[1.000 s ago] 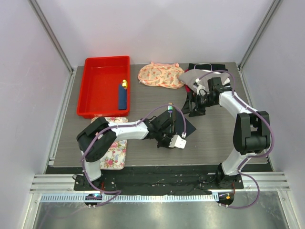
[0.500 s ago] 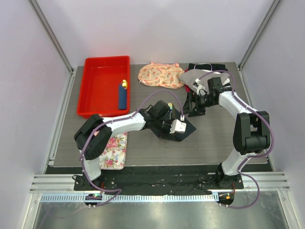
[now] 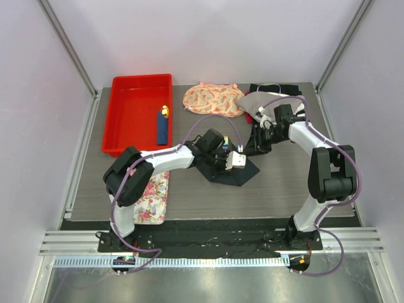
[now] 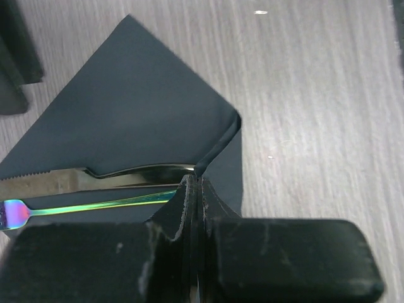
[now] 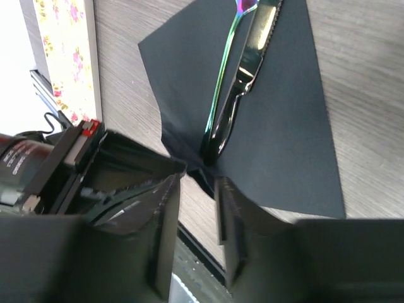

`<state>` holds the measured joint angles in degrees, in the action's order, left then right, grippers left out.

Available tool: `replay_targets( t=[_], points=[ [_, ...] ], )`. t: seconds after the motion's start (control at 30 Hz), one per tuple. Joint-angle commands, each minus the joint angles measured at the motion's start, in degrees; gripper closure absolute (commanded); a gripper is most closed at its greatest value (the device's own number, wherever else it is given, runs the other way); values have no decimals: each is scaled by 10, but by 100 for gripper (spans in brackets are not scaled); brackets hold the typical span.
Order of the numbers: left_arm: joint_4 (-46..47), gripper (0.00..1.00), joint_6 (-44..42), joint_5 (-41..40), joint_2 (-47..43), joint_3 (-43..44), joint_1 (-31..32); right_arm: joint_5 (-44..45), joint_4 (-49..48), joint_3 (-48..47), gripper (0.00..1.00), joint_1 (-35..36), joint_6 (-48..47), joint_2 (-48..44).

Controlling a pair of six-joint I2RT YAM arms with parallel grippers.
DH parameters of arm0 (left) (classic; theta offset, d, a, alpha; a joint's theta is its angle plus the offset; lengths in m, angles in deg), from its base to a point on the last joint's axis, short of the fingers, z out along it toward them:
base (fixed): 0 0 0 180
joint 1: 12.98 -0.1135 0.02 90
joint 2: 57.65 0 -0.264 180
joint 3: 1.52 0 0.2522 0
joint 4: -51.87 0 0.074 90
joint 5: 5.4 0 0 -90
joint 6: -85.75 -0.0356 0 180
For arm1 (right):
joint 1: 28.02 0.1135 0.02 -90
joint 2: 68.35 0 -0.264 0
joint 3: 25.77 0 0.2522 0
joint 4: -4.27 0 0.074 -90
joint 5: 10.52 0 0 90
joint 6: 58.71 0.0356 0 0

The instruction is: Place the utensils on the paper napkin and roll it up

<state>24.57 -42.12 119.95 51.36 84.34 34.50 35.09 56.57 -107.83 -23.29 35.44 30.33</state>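
The dark navy paper napkin (image 3: 232, 173) (image 4: 139, 107) (image 5: 284, 126) lies mid-table. The utensils rest side by side on it: a knife (image 4: 126, 173) (image 5: 252, 57) and a slim iridescent fork (image 4: 95, 205) (image 5: 224, 69). My left gripper (image 3: 245, 161) (image 4: 194, 183) is shut on a lifted corner of the napkin just past the handles' ends. My right gripper (image 3: 254, 146) (image 5: 199, 177) hovers low at the napkin's far corner. Its jaws are apart, with a raised fold of the napkin right at their tips. In the top view the arms hide most of the utensils.
A red bin (image 3: 113, 120) at the back left holds a blue yellow-tipped stick (image 3: 162, 126). A floral tray (image 3: 151, 199) (image 5: 63, 50) lies front left. A floral pouch (image 3: 211, 100), a beige cloth (image 3: 255, 101) and a folded black cloth (image 3: 278, 88) sit along the back.
My left gripper has carried its pinched napkin corner away from the table's near edge, folding the sheet over towards the utensils. My right gripper's jaws have narrowed.
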Motion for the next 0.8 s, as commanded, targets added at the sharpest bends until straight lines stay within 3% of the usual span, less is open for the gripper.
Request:
replay_targets(
  t=[0.0,0.07,0.33,0.5,0.77],
  points=[
    [54,100,21,-14,9,16,-8,-14,-13,18,69,-2,19,5],
    [70,100,38,-17,14,20,-10,-22,-19,31,74,-1,24,7],
    [91,100,55,-34,29,24,-18,-49,-43,57,75,3,51,14],
    [112,100,65,-50,38,22,-23,-55,-73,79,81,12,81,12],
    [149,100,77,-78,41,8,-24,-64,-90,96,82,32,97,30]
  ],
)
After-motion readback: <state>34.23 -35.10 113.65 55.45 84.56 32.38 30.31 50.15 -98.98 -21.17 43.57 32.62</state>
